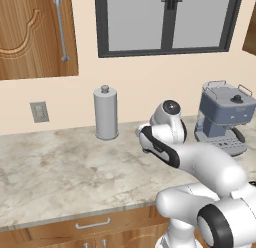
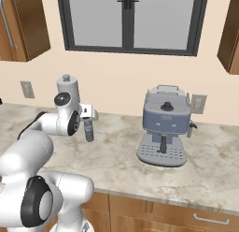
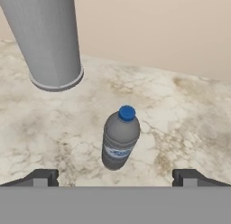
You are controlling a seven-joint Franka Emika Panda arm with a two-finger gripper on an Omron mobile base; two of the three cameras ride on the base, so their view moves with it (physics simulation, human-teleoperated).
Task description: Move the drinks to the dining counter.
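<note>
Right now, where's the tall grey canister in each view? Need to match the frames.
Left base view: the tall grey canister stands at centre, by the wall, left of the arm.
Right base view: upper left, lower part hidden behind the arm.
Hand view: top left, cut off by the top edge.
Shared landmark: the marble counter it stands on.
</note>
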